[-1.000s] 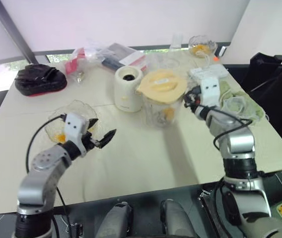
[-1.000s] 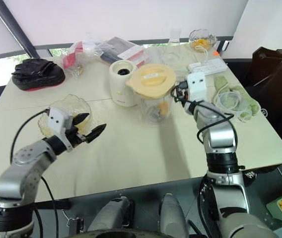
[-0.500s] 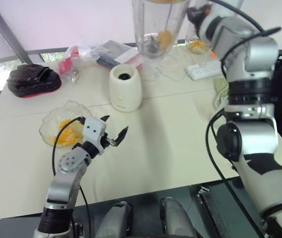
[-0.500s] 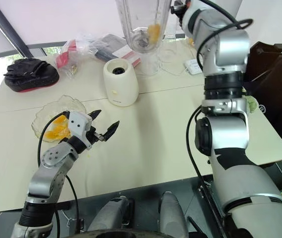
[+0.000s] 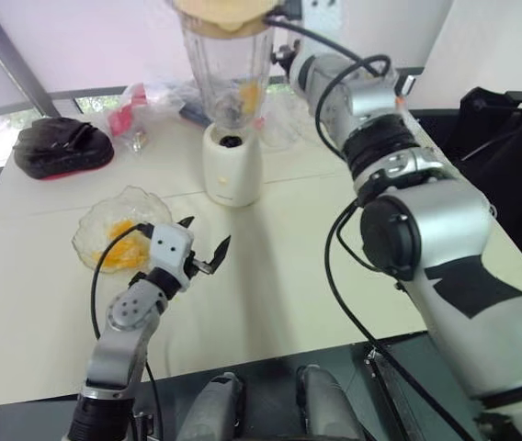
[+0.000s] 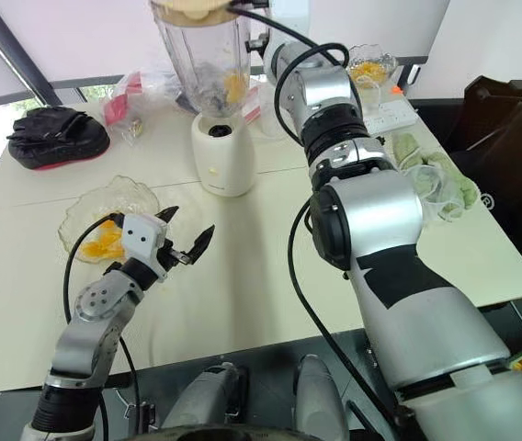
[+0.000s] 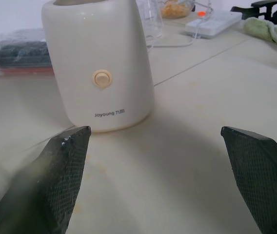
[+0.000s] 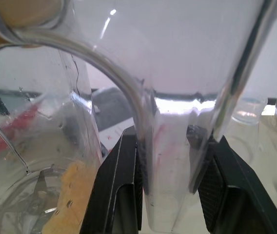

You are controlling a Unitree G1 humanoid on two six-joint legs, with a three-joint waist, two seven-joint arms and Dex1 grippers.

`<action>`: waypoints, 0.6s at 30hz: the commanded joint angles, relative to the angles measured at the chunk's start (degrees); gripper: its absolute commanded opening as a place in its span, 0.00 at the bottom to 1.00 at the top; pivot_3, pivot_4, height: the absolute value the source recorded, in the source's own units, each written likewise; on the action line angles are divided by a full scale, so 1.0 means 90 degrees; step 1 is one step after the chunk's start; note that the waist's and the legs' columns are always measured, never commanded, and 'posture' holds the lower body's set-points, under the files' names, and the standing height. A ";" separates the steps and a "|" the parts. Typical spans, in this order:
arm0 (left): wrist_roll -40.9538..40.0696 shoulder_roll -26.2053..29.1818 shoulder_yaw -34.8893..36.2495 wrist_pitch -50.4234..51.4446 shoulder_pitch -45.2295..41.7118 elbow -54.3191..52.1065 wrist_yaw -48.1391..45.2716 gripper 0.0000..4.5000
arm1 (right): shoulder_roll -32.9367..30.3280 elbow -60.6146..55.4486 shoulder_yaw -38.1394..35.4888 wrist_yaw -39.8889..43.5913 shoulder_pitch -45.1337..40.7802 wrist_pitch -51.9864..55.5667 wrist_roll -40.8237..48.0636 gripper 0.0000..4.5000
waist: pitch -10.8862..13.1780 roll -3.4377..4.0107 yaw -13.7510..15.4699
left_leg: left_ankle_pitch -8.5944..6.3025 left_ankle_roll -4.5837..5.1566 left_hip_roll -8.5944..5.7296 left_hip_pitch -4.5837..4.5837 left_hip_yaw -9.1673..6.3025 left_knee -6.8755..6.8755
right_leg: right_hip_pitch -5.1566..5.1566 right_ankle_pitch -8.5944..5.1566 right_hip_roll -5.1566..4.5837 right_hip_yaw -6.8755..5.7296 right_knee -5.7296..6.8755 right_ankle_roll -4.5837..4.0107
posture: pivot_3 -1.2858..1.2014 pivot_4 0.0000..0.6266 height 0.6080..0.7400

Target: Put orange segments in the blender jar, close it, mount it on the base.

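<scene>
Orange segments (image 5: 245, 95) are loaded in the lidded blender jar (image 5: 225, 78). Right claw (image 8: 170, 161) clamps its handle, holding it over the base (image 5: 232, 165); mounting remains. Left claw (image 5: 206, 258) gapes idle.

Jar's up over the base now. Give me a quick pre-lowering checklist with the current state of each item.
1. Grip: right gripper is shut on the handle of the blender jar, a finger on each side. Ok.
2. Lid: the cream lid sits on top of the jar. Ok.
3. Contents: orange segments inside the jar. Ok.
4. Socket: the dark socket of the base is uncovered. Ok.
5. Alignment: the jar hangs above the base, not seated; whether it is centred over the socket, cannot tell.
6. Left gripper: open, holding nothing, on the near side of the base, apart from it. Ok.
</scene>
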 commanded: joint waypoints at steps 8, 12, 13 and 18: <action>0.0020 0.0136 0.0092 0.0019 0.0169 -0.0460 0.0120 0.99 | 0.0154 0.0005 -0.0166 -0.0035 -0.0186 -0.0430 0.0044 0.20 | 0.0000 0.0000 -0.0130 | 0.0000 0.0000 0.0001 -0.0001 -0.0001 -0.0001 | 0.0000 0.0000 0.0001 0.0000 0.0000 0.0000 | 0.52 0.24 1.00; 0.0028 0.0142 0.0090 0.0049 0.0158 -0.0466 0.0155 0.99 | 0.0199 0.0058 -0.0174 -0.0053 -0.0090 -0.0426 0.0027 0.20 | 0.0000 0.0000 -0.0138 | 0.0000 0.0000 0.0001 0.0000 -0.0001 -0.0001 | -0.0001 0.0000 0.0001 0.0000 0.0001 0.0000 | 0.52 0.24 1.00; 0.0032 0.0144 0.0086 0.0060 0.0152 -0.0470 0.0166 0.99 | 0.0210 0.0077 -0.0184 -0.0063 -0.0059 -0.0424 0.0025 0.20 | 0.0000 0.0000 -0.0138 | 0.0000 0.0000 0.0001 0.0000 -0.0001 -0.0001 | -0.0001 0.0000 0.0001 0.0000 0.0001 0.0000 | 0.52 0.24 1.00; 0.0081 0.0150 0.0067 0.0092 0.0173 -0.0515 0.0233 0.99 | 0.0312 0.0154 -0.0212 -0.0147 0.0068 -0.0446 0.0003 0.20 | -0.0001 0.0000 -0.0140 | 0.0000 0.0000 0.0001 0.0000 0.0000 -0.0001 | 0.0000 0.0000 0.0001 0.0000 0.0003 0.0000 | 0.52 0.24 1.00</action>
